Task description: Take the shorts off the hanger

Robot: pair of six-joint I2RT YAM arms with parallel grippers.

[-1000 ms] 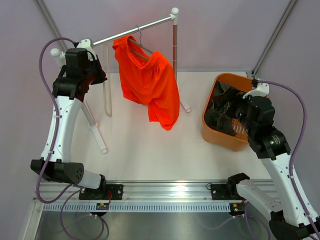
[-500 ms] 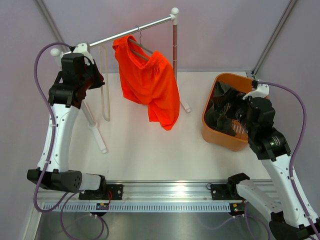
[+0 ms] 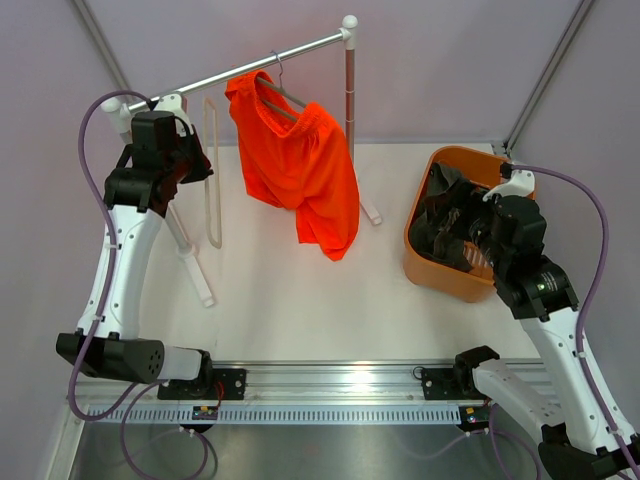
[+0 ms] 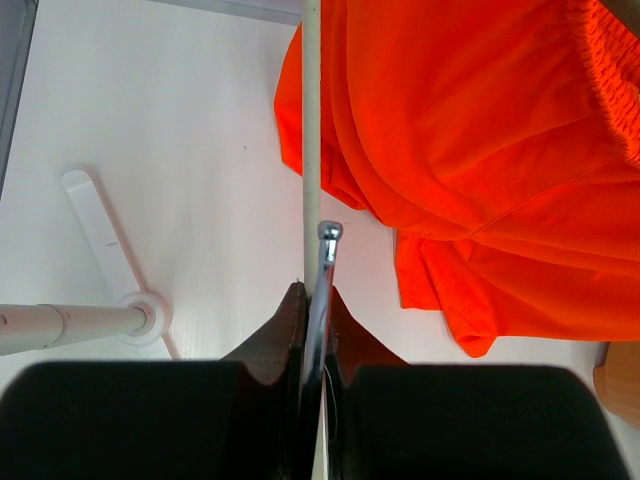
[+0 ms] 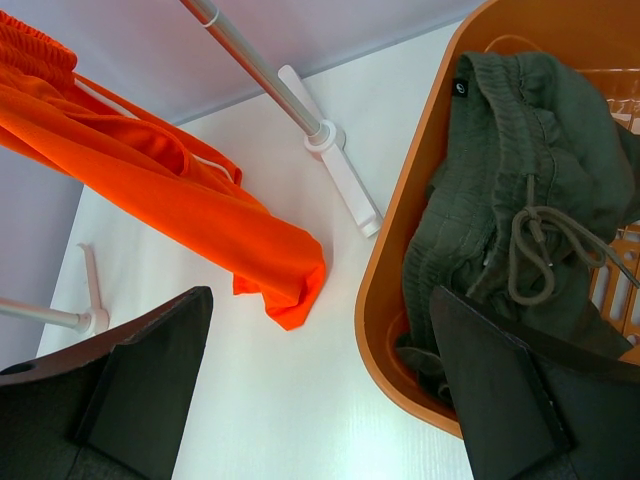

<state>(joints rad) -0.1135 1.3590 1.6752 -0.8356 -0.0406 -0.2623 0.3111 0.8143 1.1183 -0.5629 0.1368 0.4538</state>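
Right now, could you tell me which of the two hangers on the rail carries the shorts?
The dark grey hanger: the orange shorts drape over it, while the cream hanger hangs bare.

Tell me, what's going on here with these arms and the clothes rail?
Two robot arms are meant to take the orange shorts off the dark hanger. That is not yet done: the shorts hang on it from the rail. The left end effector is shut on a pale hanger beside them. The right end effector is open above an orange basket of dark clothes.
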